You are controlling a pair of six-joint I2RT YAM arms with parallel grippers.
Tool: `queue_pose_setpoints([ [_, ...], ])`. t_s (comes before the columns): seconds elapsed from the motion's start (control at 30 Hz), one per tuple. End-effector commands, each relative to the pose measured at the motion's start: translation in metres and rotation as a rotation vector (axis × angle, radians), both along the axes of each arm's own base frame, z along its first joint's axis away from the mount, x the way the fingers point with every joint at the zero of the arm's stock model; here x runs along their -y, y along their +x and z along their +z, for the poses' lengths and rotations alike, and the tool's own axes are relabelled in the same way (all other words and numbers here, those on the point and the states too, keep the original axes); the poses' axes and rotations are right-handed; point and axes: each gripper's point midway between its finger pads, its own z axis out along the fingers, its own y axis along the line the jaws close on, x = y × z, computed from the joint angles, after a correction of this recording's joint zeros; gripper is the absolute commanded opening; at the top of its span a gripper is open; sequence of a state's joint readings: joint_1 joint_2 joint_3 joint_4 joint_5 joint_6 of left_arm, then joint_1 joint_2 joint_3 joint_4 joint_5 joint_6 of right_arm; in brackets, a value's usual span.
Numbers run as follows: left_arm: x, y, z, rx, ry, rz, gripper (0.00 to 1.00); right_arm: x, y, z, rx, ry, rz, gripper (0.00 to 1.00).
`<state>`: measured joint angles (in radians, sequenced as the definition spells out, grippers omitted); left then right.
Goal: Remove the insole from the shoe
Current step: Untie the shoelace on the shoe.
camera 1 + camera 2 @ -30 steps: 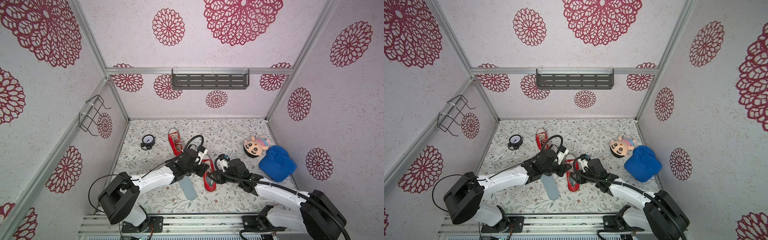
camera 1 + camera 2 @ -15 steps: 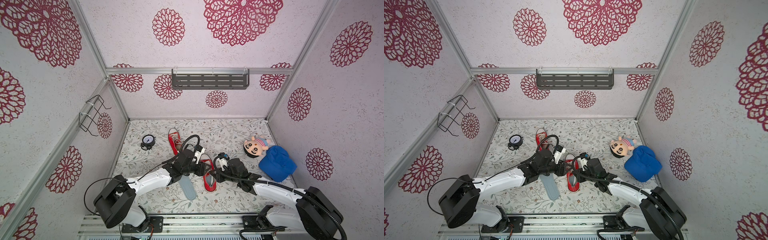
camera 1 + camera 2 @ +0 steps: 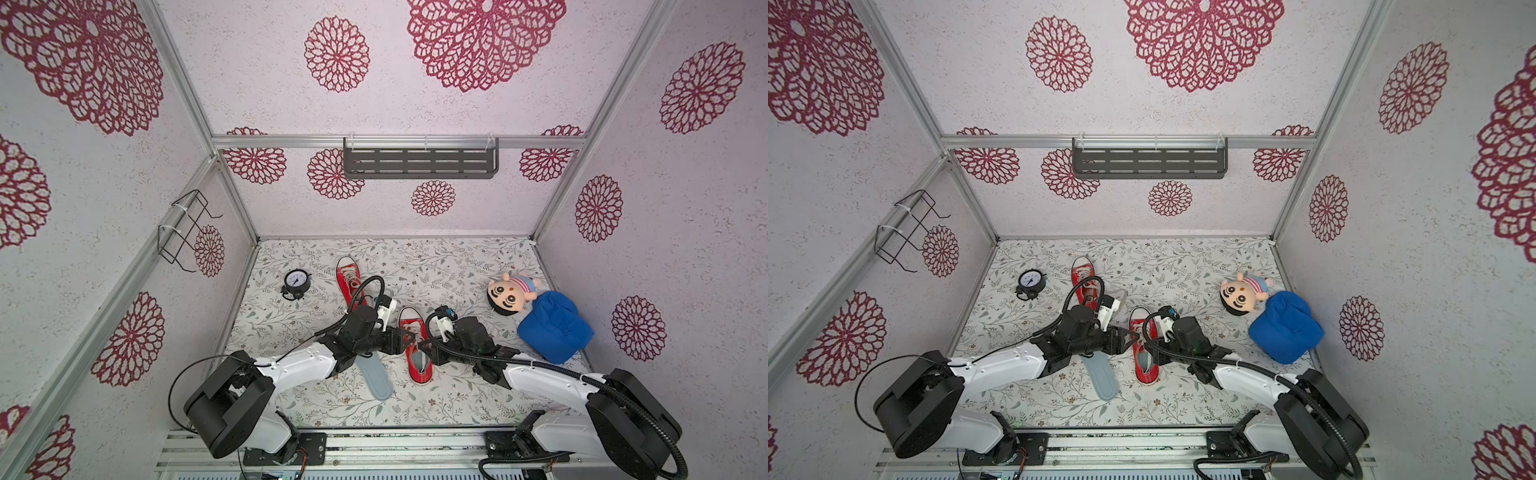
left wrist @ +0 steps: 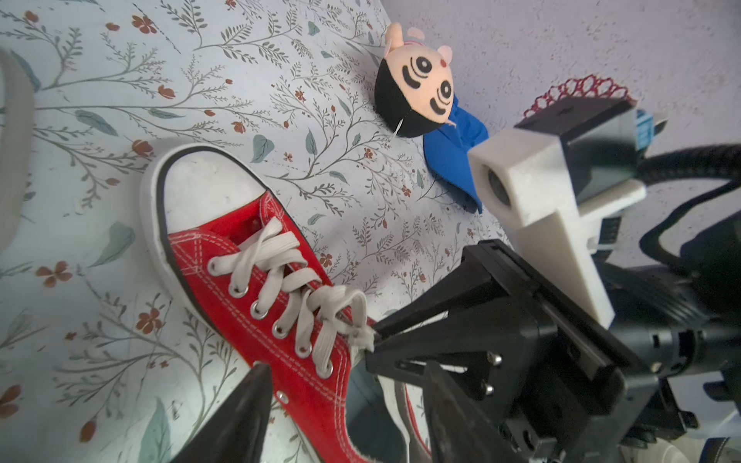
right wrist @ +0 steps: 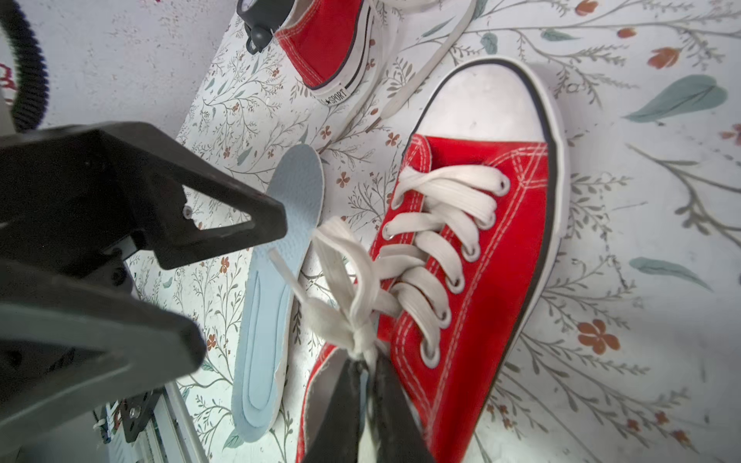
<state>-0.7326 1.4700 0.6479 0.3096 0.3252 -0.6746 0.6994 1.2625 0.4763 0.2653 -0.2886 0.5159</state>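
A red shoe [image 3: 417, 353] with white laces stands on the floral table between my two arms. Its opening shows a grey-blue insole [image 4: 363, 405] inside. A light-blue insole [image 3: 376, 378] lies flat on the table beside the shoe, partly under my left arm. My left gripper [image 4: 345, 385] is open, one finger outside the shoe's side wall and the other over the opening. My right gripper [image 5: 363, 373] is shut at the shoe's opening, pinching the tongue just below the lace knot [image 5: 361, 332]. Both grippers meet over the shoe in both top views.
A second red shoe [image 3: 349, 278] lies further back, with a small black alarm clock [image 3: 296, 281] to its left. A doll [image 3: 509, 297] and a blue cap lie at the right wall. A wire rack [image 3: 183, 228] and a grey shelf [image 3: 419, 158] hang on the walls.
My left gripper has gone from shut to open beside the shoe. My right gripper has closed at the shoe's opening. The insole on the table has not moved.
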Motion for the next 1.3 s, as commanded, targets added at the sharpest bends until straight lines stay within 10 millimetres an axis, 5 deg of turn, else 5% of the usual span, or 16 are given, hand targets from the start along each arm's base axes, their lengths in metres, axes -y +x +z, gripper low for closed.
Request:
queue_pose_setpoints([
  [0.0,0.012,0.007,0.016,0.007,-0.107,0.001,0.6,-0.007,0.008,0.014,0.03,0.03,-0.001,0.13],
  [0.37,0.019,0.014,0.007,-0.035,-0.135,0.017,0.3,-0.006,0.007,0.013,0.024,0.019,-0.002,0.13],
  [0.63,0.017,0.01,0.012,-0.022,-0.128,0.006,0.26,-0.004,0.007,0.011,0.02,0.01,-0.008,0.13],
  [1.07,0.016,0.009,0.016,0.003,-0.109,-0.009,0.01,-0.003,0.006,0.01,0.017,0.006,-0.009,0.13],
  [1.27,0.0,0.019,0.035,0.102,-0.038,0.025,0.0,0.0,0.003,0.013,0.025,-0.002,-0.001,0.35],
])
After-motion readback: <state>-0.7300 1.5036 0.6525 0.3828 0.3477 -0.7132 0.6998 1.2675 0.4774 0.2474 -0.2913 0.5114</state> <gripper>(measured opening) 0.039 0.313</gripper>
